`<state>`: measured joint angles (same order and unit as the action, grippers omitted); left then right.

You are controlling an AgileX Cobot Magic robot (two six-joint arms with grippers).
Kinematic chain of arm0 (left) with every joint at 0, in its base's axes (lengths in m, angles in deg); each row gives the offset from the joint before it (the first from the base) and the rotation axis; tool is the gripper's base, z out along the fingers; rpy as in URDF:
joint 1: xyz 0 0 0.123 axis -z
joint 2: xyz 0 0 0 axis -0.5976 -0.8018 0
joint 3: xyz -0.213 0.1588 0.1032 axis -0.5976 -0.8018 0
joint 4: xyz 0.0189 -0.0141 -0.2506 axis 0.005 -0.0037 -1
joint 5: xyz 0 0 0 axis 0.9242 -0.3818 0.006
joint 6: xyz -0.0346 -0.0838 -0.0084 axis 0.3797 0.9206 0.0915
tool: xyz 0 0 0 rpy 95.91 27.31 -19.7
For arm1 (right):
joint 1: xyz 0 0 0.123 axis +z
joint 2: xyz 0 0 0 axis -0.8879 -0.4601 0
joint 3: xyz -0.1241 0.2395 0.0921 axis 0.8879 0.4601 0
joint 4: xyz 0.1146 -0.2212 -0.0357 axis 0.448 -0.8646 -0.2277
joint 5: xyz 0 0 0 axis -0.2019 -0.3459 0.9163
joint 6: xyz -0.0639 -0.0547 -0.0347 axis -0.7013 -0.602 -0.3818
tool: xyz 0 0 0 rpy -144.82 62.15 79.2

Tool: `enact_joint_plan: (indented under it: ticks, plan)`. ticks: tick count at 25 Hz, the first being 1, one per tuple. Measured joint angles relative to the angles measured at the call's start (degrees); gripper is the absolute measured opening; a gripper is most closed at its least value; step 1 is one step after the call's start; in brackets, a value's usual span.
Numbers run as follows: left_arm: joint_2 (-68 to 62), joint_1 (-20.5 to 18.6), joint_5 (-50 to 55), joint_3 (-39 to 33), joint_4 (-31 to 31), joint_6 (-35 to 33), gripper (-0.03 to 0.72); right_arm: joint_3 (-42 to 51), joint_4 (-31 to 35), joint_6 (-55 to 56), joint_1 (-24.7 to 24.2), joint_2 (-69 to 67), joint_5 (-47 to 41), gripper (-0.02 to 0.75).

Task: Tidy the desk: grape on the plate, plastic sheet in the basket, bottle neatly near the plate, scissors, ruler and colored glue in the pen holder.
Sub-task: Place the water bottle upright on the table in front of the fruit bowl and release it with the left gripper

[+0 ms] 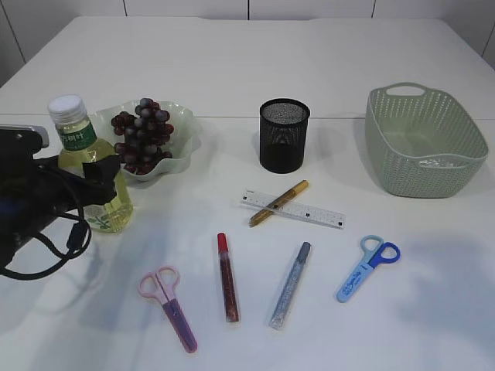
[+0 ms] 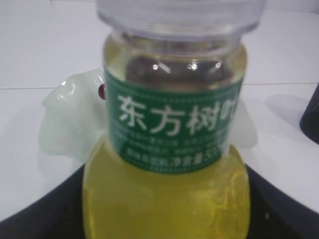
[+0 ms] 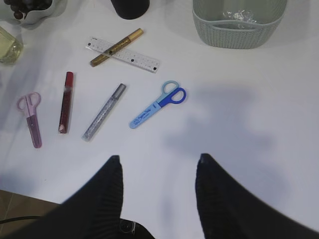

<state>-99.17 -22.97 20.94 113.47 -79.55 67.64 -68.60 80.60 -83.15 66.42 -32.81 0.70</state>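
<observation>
The left claw (image 1: 99, 176) gripped the upright bottle (image 1: 89, 166) just beside the plate (image 1: 179, 147) of grapes (image 1: 141, 133), apparently to park it tidily, while the right claw (image 3: 157, 164) hung released above the surface (image 1: 325, 325).

The bottle (image 2: 169, 149) wears a green label (image 2: 172, 122) at mid-frame reading 东方树叶 in white; the smaller print beneath is blurred; the ruler (image 3: 124, 55) marks are too small.

Clear glossy plastic bottle (image 1: 87, 166), black metal-mesh holder (image 1: 284, 134), perforated matt green plastic basket (image 1: 425, 139) on a smooth white tabletop (image 1: 433, 309).
</observation>
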Motion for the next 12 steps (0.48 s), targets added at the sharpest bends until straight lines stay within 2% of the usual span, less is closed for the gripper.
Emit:
enact_joint_plan:
  ticks: [8,12]
  plan:
    - [0.0,0.0,0.0,0.0,-0.5,-0.1,0.556,0.0,0.0,0.0,0.0,0.0,0.0,0.385]
    - [0.0,0.1,0.0,0.0,0.7,-0.1,0.589,0.0,0.0,0.0,0.0,0.0,0.0,0.385]
